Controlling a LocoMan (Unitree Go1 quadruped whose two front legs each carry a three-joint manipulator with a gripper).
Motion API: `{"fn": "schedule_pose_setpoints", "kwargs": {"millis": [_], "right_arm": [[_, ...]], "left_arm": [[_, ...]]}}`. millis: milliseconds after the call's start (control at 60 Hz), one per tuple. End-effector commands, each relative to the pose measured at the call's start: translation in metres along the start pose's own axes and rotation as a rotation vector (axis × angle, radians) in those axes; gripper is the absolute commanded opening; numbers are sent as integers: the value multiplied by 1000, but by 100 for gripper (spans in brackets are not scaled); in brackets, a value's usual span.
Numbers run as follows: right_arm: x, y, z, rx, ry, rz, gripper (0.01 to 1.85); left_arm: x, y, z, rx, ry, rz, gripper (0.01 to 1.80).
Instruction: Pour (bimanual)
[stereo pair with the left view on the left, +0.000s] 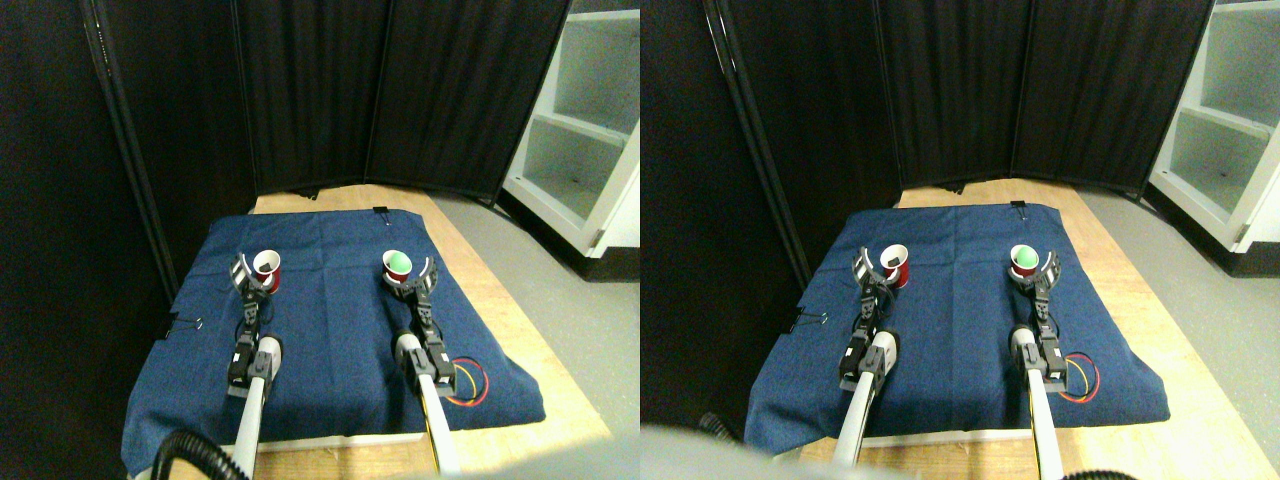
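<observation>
We are at the grasping stage of the pour. The small red paper cup with the white inside (267, 268) stands upright on the dark blue cloth (330, 340) that covers the pale wooden desk (500, 300), on the left side. The second small red cup, holding something green (397, 265), stands upright well apart from it on the right.

Our left pincer (250, 275) has its jaws spread, with the empty cup just beside them, towards the right jaw. Our right pincer (413, 280) is spread too, with the filled cup off to its left, by the left jaw. At this size we cannot be sure whether either jaw already touches a cup wall.

To do this well, we should centre each cup between the jaws before closing; both look off-centre and may get nudged. We should close gently, since thin paper walls would likely buckle, and grip low enough to keep the rim round. The filled cup must stay level on the lift, then we tip it slowly over the empty one. The cloth may drag or wrinkle, so we should lift straight up.
</observation>
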Motion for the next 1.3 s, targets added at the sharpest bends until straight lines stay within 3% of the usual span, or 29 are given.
{"fn": "schedule_pose_setpoints", "kwargs": {"millis": [17,167,367,550,750,1017,1300], "right_arm": [[3,3,-2,73,-27,20,91],[4,0,-4,124,-21,23,93],[9,-1,-8,175,-15,-3,100],[17,-4,-12,205,-14,-10,94],[23,-6,-15,316,16,-19,93],[21,-3,-15,342,37,-12,96],[20,-2,-13,341,38,-6,92]], "left_arm": [[1,-2,-5,-12,-16,-16,81],[0,2,-12,-47,-12,9,91],[-6,0,-17,-100,30,29,87],[-2,0,-20,-150,-2,36,78],[9,3,-22,-258,-36,33,83],[15,-9,-17,-344,-38,31,102],[12,-11,-21,-351,-16,37,103]]}}
